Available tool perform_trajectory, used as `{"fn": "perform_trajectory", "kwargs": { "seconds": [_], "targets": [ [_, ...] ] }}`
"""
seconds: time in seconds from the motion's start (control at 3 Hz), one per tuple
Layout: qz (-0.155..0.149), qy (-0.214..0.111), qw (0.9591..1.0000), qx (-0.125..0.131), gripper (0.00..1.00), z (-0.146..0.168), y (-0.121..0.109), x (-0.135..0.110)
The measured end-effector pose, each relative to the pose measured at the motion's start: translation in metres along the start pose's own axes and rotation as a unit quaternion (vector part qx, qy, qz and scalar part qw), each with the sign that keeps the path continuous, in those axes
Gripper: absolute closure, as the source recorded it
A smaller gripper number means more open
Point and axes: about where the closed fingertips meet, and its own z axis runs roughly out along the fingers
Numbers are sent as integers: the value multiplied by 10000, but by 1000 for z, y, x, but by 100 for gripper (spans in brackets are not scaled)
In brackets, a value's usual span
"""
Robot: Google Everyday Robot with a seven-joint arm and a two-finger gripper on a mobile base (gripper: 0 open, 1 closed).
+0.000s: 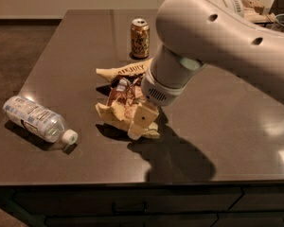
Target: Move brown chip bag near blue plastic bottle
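The tool (141,122) hangs at the brown chip bag (119,97), whether clamped I cannot tell, a can (140,32) behind and the blue plastic bottle (35,118) well left.

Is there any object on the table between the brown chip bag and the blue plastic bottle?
Nothing visible. Only bare table lies between the brown chip bag and the blue plastic bottle. The can stands behind the bag. The gripper is at the bag.
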Motion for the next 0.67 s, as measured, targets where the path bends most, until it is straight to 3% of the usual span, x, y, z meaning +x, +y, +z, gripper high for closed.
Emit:
{"fn": "perform_trajectory", "kwargs": {
  "seconds": [0.67],
  "targets": [
    [215, -369, 9989, -198, 65, 3, -6, -30]
  ]
}}
